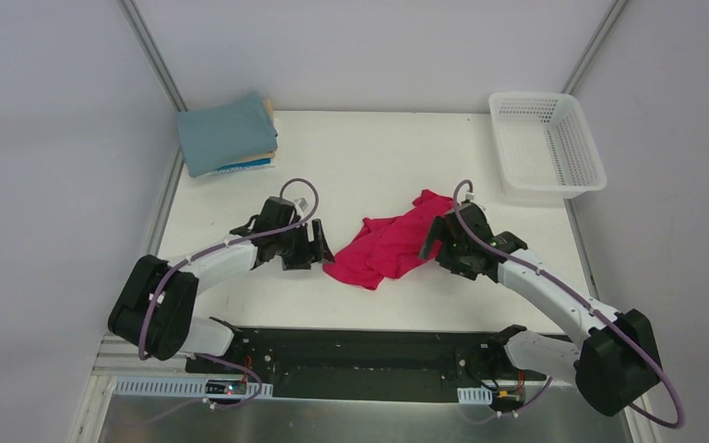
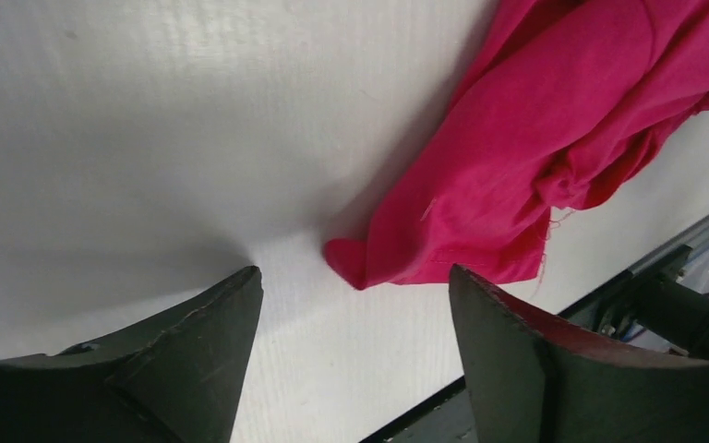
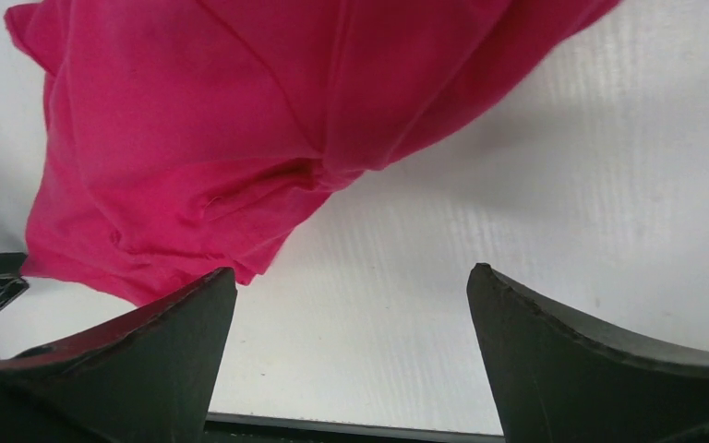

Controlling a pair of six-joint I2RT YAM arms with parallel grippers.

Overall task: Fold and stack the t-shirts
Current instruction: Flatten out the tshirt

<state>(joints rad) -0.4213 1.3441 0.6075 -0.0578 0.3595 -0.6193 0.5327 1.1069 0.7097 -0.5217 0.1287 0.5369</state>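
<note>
A crumpled crimson-pink t-shirt [image 1: 388,242] lies in a heap at the middle of the white table [image 1: 378,157]. My left gripper [image 1: 319,247] is open and empty just left of the shirt's near-left corner; that corner [image 2: 369,263] shows just beyond its fingertips. My right gripper [image 1: 436,242] is open and empty at the shirt's right side; the shirt [image 3: 203,138] fills the upper left of the right wrist view. A stack of folded t-shirts [image 1: 226,136], teal-grey on top with tan and blue edges beneath, sits at the back left corner.
A white plastic mesh basket [image 1: 546,143] stands at the back right corner. The table's near edge with a black rail [image 1: 360,346] runs just below the shirt. Grey walls close in the back and sides.
</note>
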